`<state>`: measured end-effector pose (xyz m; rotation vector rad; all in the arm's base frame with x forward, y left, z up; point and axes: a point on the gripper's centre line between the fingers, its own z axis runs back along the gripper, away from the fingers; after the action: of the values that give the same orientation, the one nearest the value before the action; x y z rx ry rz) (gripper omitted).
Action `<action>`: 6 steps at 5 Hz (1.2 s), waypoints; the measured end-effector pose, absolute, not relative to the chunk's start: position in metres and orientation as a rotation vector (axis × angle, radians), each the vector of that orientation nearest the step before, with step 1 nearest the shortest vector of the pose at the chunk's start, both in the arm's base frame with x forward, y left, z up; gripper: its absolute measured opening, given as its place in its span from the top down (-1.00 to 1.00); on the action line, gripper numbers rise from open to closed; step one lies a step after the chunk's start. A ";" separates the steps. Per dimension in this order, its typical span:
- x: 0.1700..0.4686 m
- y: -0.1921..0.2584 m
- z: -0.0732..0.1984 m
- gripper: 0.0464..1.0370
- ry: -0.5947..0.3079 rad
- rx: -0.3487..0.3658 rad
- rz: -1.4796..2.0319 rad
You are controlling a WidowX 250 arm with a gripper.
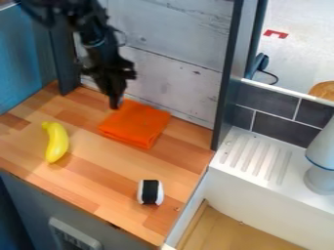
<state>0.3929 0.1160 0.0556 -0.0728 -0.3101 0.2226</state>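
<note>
Cloth [135, 125] likely needs a shallow pinch at its eleven o'clock edge, near the gripper [115, 104], whose opening I cannot tell.

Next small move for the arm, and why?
I'd nudge the tool slightly toward the middle of the cloth before any descent. Its tip appears at the cloth's back-left corner, so going straight down may catch only the edge. The cloth is the nearest item; the banana and sushi lie farther off. Whether the tip touches the cloth, I can't tell.
</note>
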 end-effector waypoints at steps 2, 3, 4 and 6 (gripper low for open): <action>0.409 0.145 0.028 0.40 -0.275 -0.094 0.335; 0.413 0.149 0.024 0.40 -0.271 -0.086 0.353; 0.417 0.152 0.021 0.40 -0.267 -0.076 0.363; 0.413 0.162 0.021 0.40 -0.266 -0.067 0.389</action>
<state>0.4133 0.1621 0.0212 -0.0670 -0.2658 0.3890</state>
